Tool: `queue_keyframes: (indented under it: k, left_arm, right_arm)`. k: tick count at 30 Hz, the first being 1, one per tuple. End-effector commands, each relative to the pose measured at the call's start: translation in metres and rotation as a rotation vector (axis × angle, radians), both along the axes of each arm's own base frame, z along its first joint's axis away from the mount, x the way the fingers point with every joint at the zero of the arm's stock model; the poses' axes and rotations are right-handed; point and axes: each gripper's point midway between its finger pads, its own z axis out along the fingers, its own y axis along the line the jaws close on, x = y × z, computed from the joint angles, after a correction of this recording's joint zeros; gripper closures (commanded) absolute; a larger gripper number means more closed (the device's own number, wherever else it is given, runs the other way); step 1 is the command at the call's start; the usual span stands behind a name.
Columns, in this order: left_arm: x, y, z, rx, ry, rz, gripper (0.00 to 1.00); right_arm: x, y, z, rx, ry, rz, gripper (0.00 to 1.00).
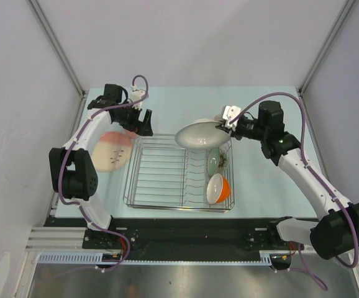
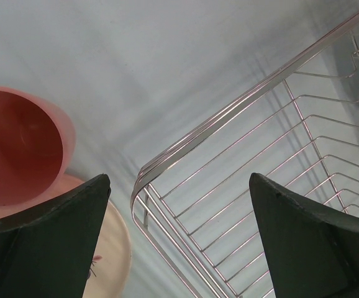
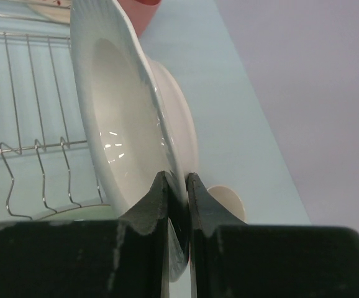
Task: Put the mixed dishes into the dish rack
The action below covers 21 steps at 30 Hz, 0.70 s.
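Noted at the right claw [image 1: 220, 126]: clenched on the rim of a deep-welled white ceramic plate [image 1: 197, 135], both fingers [image 3: 158, 205] pinching the lip edge-on in the wrist view. Plate lifted and tilted, hanging over the far right corner of the rectangular silver wire dish rack [image 1: 161, 175].

Just below this claw, toward the arm bases: a sage-green bowl [image 1: 218, 160] standing on edge among the tines of the rack's right section. Further the same way, at the near right corner: an orange bowl with white lining [image 1: 217, 188], also on edge. Away from the claw, across the rack's left and middle sections: bare wire floor and low tines.

Noted at the left claw [image 1: 143, 122]: released, fingers [image 2: 55, 242] spread wide, nothing between them. Hovering above the rack's far left corner, with the rounded corner rim directly under the gap in the wrist view.

On the outer side of this claw, off the rack: a pink plastic tumbler [image 2: 18, 146], mouth toward the wrist camera, at the far edge of a large cream plate with pink leaf pattern [image 1: 112, 151]. Resting on the plate or merely touching it: cannot tell. Plate edge just beside the rack's left rim, only a narrow strip of pale blue desk [image 1: 260, 180] between.

Beneath the right forearm, beside the rack's right rim: a broad stretch of open desk.
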Motion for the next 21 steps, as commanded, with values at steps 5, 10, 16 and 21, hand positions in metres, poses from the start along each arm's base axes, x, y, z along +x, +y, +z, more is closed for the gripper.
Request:
queue_keyframes:
  k: [5, 10, 16, 21]
  left_arm:
    - [0.002, 0.002, 0.006, -0.004, -0.031, 0.013, 0.01]
    - [0.001, 0.002, 0.002, -0.006, -0.026, 0.014, 0.00]
    - [-0.001, 0.002, -0.003, -0.008, -0.017, 0.011, 0.00]
    - [-0.002, 0.002, -0.007, -0.006, -0.013, 0.011, 0.00]
  right_arm:
    - [0.002, 0.024, 0.050, -0.059, -0.275, 0.045, 1.00]
    - [0.006, 0.033, 0.057, -0.050, -0.329, 0.042, 1.00]
    - [0.017, 0.033, 0.065, -0.016, -0.402, -0.015, 1.00]
    - [0.020, 0.033, 0.072, 0.021, -0.432, -0.029, 1.00]
